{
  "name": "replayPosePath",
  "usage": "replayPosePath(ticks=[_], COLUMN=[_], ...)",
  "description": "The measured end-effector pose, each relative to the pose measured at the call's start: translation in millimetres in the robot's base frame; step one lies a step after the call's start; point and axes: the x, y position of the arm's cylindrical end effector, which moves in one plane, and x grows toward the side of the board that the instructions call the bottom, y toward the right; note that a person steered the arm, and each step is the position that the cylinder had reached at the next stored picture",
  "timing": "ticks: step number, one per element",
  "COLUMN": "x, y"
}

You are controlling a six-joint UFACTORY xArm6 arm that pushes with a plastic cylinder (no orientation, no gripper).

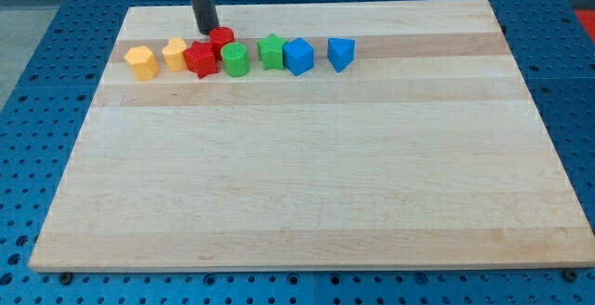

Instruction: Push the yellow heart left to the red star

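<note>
Below-left of my tip (206, 31) — yellow heart (175, 54) (apart)

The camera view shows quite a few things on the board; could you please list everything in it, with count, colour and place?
wooden board: one, light wood, fills most of the view, on a blue perforated table.
yellow blocks: two, at the row's left end; the outer one, and the yellow heart beside the red star.
red star: one, right of the yellow heart, touching or nearly touching it.
red cylinder: one, just above and right of the star.
green cylinder: one, right of the star.
green star: one, further right.
blue blocks: two, at the row's right end and.
my tip: one dark rod, just left of the red cylinder, above the star.
</note>
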Motion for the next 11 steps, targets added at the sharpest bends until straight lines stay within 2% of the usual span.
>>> replayPosePath(ticks=[1, 3, 4, 6, 9, 11], x=[3.7, 46.8, 52.8, 18.9, 52.7, 51.1], y=[11.8, 12.6, 10.7, -29.5, -47.9, -88.5])
